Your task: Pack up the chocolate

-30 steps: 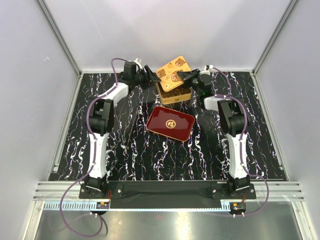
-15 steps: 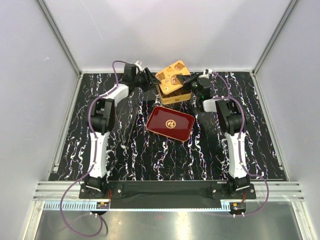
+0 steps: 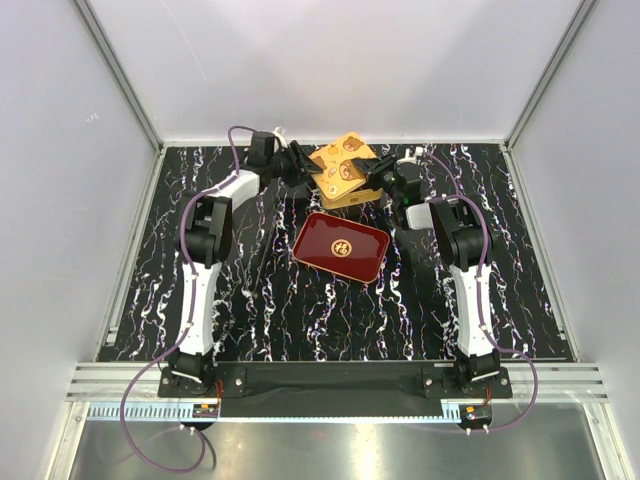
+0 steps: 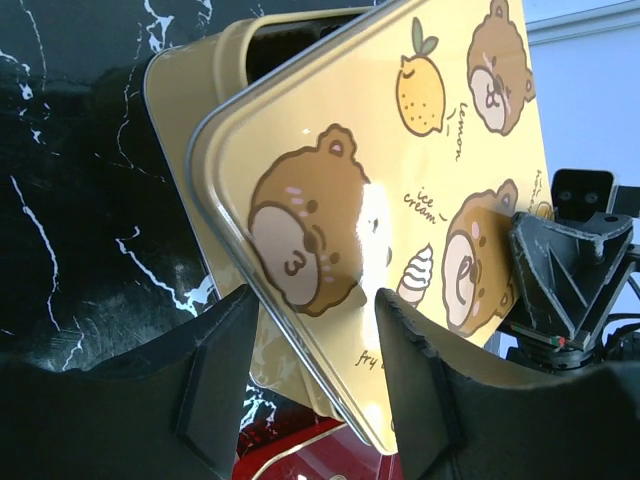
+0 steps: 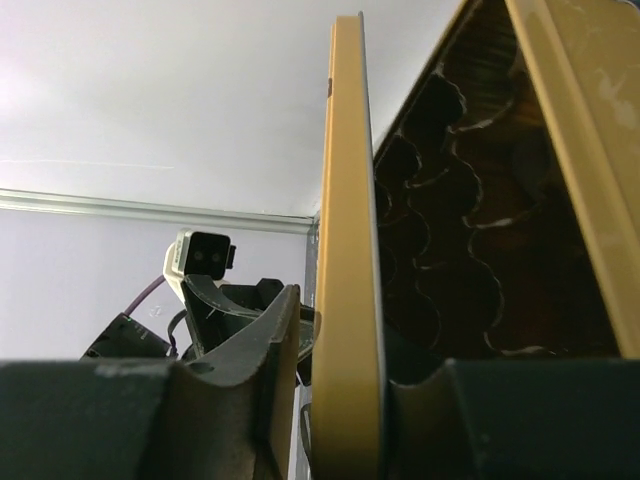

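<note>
Top external view: your two grippers meet at the far centre of the black marbled table (image 3: 300, 310). The square gold bear-printed lid (image 3: 345, 163) spans left to right between them, tilted and askew over the square gold tin (image 4: 190, 80). Your left gripper (image 4: 315, 300) straddles the lid's left corner and your right gripper (image 5: 350, 385) brackets its right rim. Both are part-spread, and you cannot confirm a firm pinch. No chocolate pieces show; under the lid only dark scalloped cells are visible. A glossy red rectangular tray (image 3: 340, 247) lies just near of the tin, and little table remains beyond it.

Lid (image 3: 343, 167) lowered over tin (image 3: 352, 197), hiding cells; jaws followed it down.
</note>
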